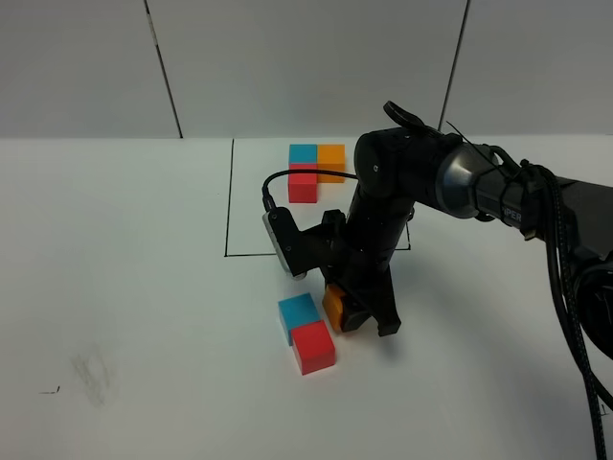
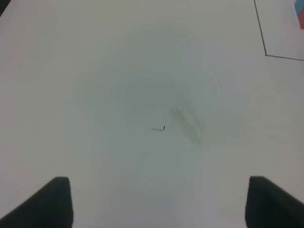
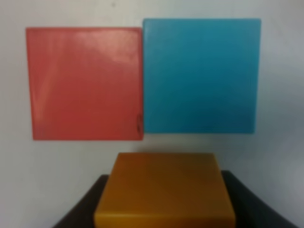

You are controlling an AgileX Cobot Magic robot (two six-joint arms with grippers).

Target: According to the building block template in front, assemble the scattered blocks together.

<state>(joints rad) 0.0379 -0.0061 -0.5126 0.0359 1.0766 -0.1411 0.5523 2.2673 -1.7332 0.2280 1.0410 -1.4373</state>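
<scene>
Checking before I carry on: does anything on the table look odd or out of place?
Only the left side of the table: a grey smudge with a tiny dark mark beside it. Nothing looks damaged or spilled; the orange cube is simply held in the right claw.

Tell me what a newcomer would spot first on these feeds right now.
The dark right gripper, low over the white table, clamps an orange cube just beside the touching blue cube and red cube. Behind them, inside a black-lined square, sits the smaller template L in the same colours. The left gripper hangs open over a smudged patch of the table.
</scene>
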